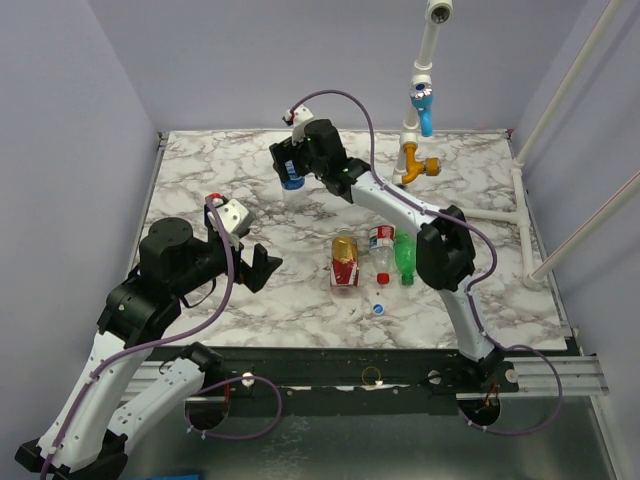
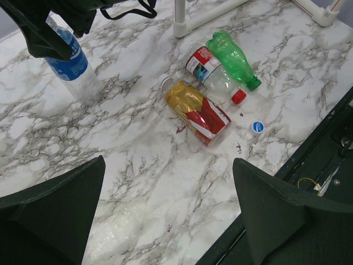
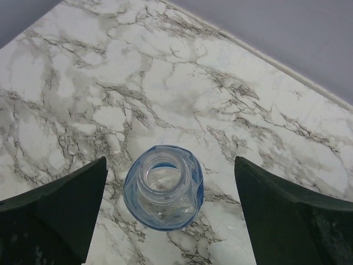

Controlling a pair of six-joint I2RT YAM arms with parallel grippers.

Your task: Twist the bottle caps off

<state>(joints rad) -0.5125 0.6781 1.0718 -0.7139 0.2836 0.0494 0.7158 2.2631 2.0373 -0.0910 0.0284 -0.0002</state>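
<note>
Plastic blue-label bottle (image 3: 164,187) stood uncapped far back on the table (image 1: 200,200), right gripper (image 3: 170,165) spread wide over it, left gripper (image 2: 168,165) gaping empty too. Sideways nudge on the way out could've toppled it, I reckon.

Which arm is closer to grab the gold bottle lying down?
Probably left. The left arm holds open jaws near the amber bottle; the right arm reaches far back, jaws over the upright blue-label bottle.
</note>
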